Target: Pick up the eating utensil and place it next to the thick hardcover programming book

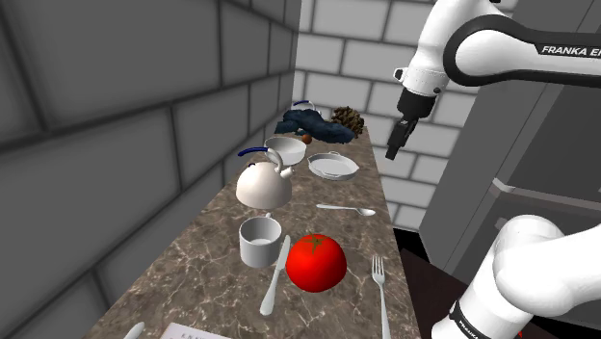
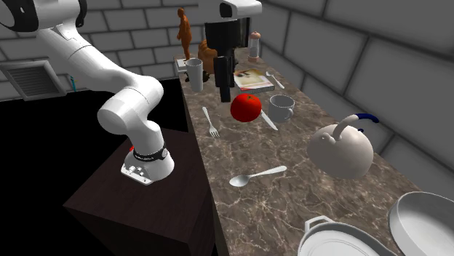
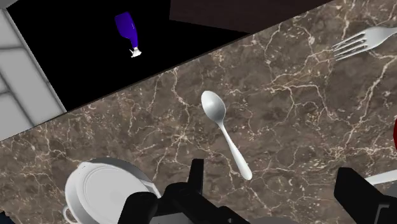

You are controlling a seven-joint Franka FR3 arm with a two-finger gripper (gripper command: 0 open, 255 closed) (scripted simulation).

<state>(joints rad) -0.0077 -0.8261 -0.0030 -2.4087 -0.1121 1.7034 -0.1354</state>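
Note:
A silver spoon [image 1: 347, 208] [image 2: 256, 175] [image 3: 224, 137] lies on the brown marble counter [image 1: 217, 241], beyond a red tomato [image 1: 316, 260] [image 2: 246, 107]. A fork [image 1: 381, 289] [image 2: 210, 122] [image 3: 366, 39] lies by the counter's open edge and a knife [image 1: 275, 274] [image 2: 268, 118] beside the tomato. The book [image 2: 255, 80] lies flat at the counter's far end in the second exterior view. My black gripper [image 1: 392, 152] [image 2: 224, 96] [image 3: 273, 184] hangs open high above the counter, with the spoon below and between its fingers, untouched.
A white kettle [image 1: 263, 183] [image 2: 340, 149], a mug [image 1: 260, 241] [image 2: 281, 108], a shallow pan [image 1: 333, 166] [image 3: 105, 191] and a bowl [image 1: 285, 149] stand around the spoon. A grey block wall [image 1: 116, 116] runs along the counter. A brown figurine [image 2: 184, 33] and a cup [image 2: 193, 73] stand near the book.

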